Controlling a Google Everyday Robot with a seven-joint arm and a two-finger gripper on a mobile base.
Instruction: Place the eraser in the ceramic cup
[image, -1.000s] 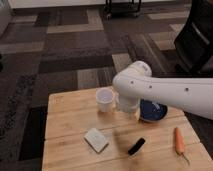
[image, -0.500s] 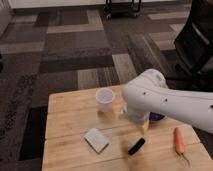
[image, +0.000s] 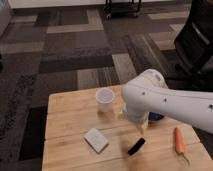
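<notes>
The eraser (image: 136, 146), a small black bar, lies free on the wooden table (image: 70, 120) near its front edge. The ceramic cup (image: 105, 98) stands upright and white at the table's back middle, its pale inside showing nothing in it. My white arm reaches in from the right and bends down over the table. The gripper (image: 141, 124) hangs under the arm's bulky wrist, high above the table, behind the eraser and to the right of the cup. It is mostly hidden by the arm, it stands open, and nothing is in it.
A flat pale block (image: 96, 139) lies left of the eraser. An orange carrot (image: 178, 142) lies at the right front. A dark blue bowl (image: 156, 117) peeks out behind the arm. A black office chair (image: 197, 45) stands beyond the table's right side, on patterned carpet.
The arm has moved a little forward, covering most of the blue bowl, and its wrist now hangs high above the table, behind the eraser. The objects on the table have not moved.
</notes>
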